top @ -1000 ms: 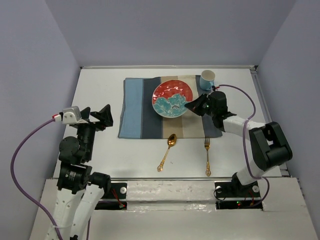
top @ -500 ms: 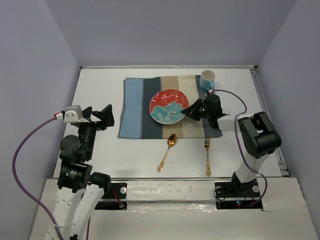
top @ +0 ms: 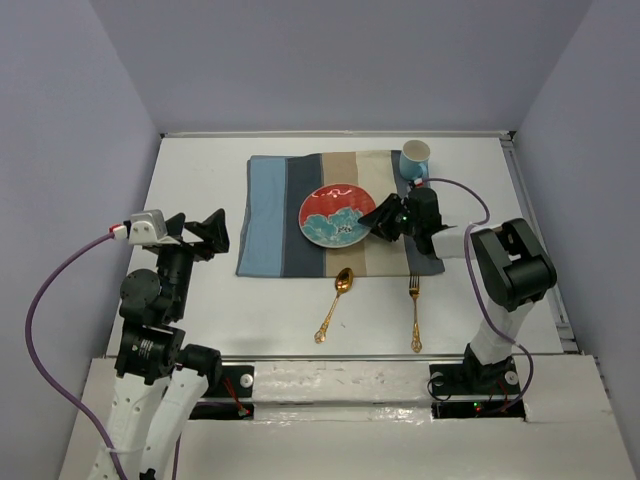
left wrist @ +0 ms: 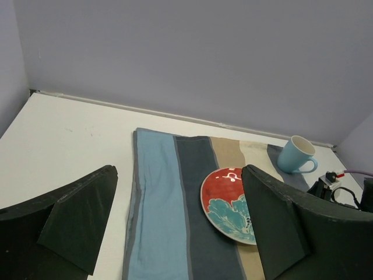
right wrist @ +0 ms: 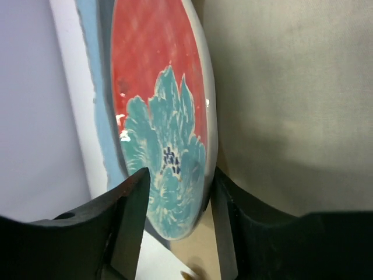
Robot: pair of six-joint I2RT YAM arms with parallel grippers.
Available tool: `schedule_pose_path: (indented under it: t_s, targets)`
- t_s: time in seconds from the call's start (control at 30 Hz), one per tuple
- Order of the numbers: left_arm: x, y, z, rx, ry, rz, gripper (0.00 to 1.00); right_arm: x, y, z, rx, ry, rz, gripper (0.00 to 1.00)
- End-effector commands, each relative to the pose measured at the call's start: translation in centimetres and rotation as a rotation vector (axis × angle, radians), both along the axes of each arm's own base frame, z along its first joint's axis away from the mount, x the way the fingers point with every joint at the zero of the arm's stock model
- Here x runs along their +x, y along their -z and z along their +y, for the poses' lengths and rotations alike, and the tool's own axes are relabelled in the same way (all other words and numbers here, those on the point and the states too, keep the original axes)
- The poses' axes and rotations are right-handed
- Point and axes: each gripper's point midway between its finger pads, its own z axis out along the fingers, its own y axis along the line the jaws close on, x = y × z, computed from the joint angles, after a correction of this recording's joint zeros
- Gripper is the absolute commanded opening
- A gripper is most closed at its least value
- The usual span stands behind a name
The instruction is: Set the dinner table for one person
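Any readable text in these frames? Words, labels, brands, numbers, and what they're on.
None readable in any view.
plate: small dark blue marks in the teal flower and white squiggles on the red; they look like decoration and are not legible as characters.
mug: plain blue on the sides shown, no print.
placemat: stripes only, no tag in view.
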Motion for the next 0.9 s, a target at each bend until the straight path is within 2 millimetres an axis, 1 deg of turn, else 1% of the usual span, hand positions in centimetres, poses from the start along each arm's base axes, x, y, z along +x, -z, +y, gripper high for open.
schedule_pose_path:
  t_s: [0.0,0.07,0.1,0.13,0.17,0.2,0.23,0.27,0.3,0.33,0.37,0.4,0.43,0.47,0.53,0.57,0.6,0.63,0.67,0.73,0.77,0.8,0.83,0.87]
  targets:
    - [0.0,-1.4,-0.4,-0.016,0.02,-0.052,0.99,0.8,-2.8,0.3,-0.031,-0.038,-0.113,0.57]
    - [0.0,-1.5,-0.4,-0.018,0.02,-0.055,0.99,0.5,-2.1,-0.3,-0.085,-0.033,-0.103,0.61]
    - [-0.1,-1.5,-0.4,-0.02,0.02,-0.056,0.99,0.3,-2.6,-0.6,-0.097,-0.032,-0.115,0.63]
    - [-0.1,-1.5,-0.4,-0.019,0.022,-0.058,0.99,0.1,-2.8,-0.9,-0.113,-0.028,-0.12,0.64]
    - [-0.1,-1.5,-0.4,-0.019,0.023,-0.058,0.99,-0.2,-2.3,-1.4,-0.148,-0.024,-0.114,0.68]
    - [-0.2,-1.6,-0.5,-0.02,0.026,-0.06,0.99,-0.5,-2.4,-1.6,-0.163,-0.024,-0.114,0.69]
    - [-0.2,-1.6,-0.5,-0.021,0.028,-0.059,0.99,-0.6,-3.6,-1.8,-0.171,-0.022,-0.141,0.69]
    - [-0.3,-1.6,-0.5,-0.02,0.029,-0.063,0.99,-0.8,-3.9,-2.1,-0.186,-0.021,-0.147,0.7]
    - [-0.3,-1.8,-0.5,-0.02,0.031,-0.066,0.99,-1.3,-3.5,-2.7,-0.223,-0.02,-0.14,0.74]
    - [-0.4,-1.8,-0.6,-0.022,0.036,-0.07,0.99,-1.6,-4.7,-2.8,-0.247,-0.019,-0.181,0.74]
    - [-0.5,-1.9,-0.6,-0.022,0.037,-0.072,0.99,-2.1,-4.7,-3.2,-0.269,-0.016,-0.17,0.75]
    - [-0.5,-1.9,-0.6,-0.024,0.038,-0.073,0.99,-2.9,-4.6,-3.2,-0.285,-0.023,-0.17,0.75]
    - [-0.6,-2.0,-0.6,-0.023,0.039,-0.078,0.99,-3.6,-5.6,-3.0,-0.291,-0.03,-0.198,0.75]
    - [-0.6,-2.0,-0.5,-0.023,0.037,-0.078,0.99,-4.2,-5.8,-2.9,-0.307,-0.035,-0.203,0.75]
    - [-0.7,-2.1,-0.6,-0.025,0.044,-0.081,0.99,-5.9,-4.5,-3.9,-0.37,-0.031,-0.169,0.75]
    - [-0.8,-2.1,-0.8,-0.026,0.05,-0.084,0.99,-6.7,-4.3,-4.1,-0.382,-0.032,-0.162,0.74]
    - [-0.8,-2.1,-0.9,-0.024,0.054,-0.084,0.99,-7.8,-4.7,-4.5,-0.394,-0.025,-0.161,0.72]
    - [-1.0,-2.2,-0.9,-0.024,0.059,-0.087,0.99,-8.8,-3.7,-5.3,-0.413,-0.017,-0.134,0.71]
    - [-1.2,-2.4,-1.0,-0.026,0.063,-0.094,0.99,-10.3,-3.6,-6.2,-0.44,0.0,-0.105,0.68]
    - [-1.4,-2.6,-1.1,-0.03,0.07,-0.103,0.99,-12.2,-3.1,-7.0,-0.453,0.01,-0.076,0.65]
    - [-1.6,-2.7,-1.1,-0.03,0.074,-0.108,0.99,-13.8,-1.6,-7.8,-0.468,0.013,-0.016,0.64]
    - [-1.6,-2.7,-1.2,-0.032,0.077,-0.109,0.99,-14.7,-1.3,-8.3,-0.474,0.017,0.001,0.64]
    - [-1.8,-2.8,-1.2,-0.031,0.08,-0.115,0.99,-15.3,-2.1,-8.6,-0.461,0.027,-0.015,0.63]
    - [-1.9,-3.0,-1.2,-0.033,0.08,-0.119,0.99,-16.7,-1.0,-9.4,-0.49,0.026,0.039,0.63]
